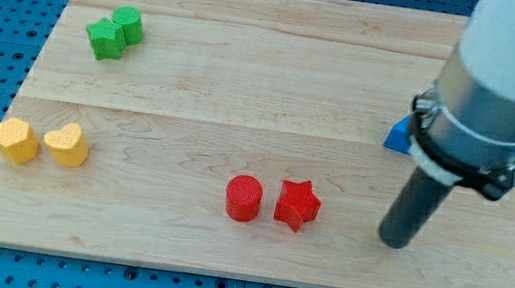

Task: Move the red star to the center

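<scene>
The red star (297,205) lies on the wooden board (247,72) near the view's bottom, right of middle. A red cylinder (243,199) sits just to its left, close beside it. My tip (392,242) rests on the board to the right of the red star, with a clear gap between them. The rod rises from it into the large grey arm body at the view's upper right.
A blue block (399,135) is partly hidden behind the arm at the right. Two green blocks (115,32) touch each other at the upper left. A yellow hexagon (14,141) and a yellow heart (67,144) lie at the left.
</scene>
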Available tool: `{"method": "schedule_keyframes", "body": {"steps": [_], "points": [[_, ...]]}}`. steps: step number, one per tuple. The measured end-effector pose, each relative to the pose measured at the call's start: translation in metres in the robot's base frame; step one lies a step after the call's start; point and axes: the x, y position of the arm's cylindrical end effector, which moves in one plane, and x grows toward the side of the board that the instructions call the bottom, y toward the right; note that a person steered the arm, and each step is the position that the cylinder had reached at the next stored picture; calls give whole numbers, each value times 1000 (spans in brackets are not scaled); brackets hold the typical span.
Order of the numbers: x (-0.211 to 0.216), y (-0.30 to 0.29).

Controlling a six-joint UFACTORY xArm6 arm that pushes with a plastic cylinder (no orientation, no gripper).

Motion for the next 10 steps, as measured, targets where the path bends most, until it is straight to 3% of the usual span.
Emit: {"method": "schedule_keyframes", "body": {"steps": [1, 3, 5, 6, 8, 10], "points": [[-2, -72], [-14, -151], [11, -84], [0, -69], [-93, -155], [-62, -54]]}}
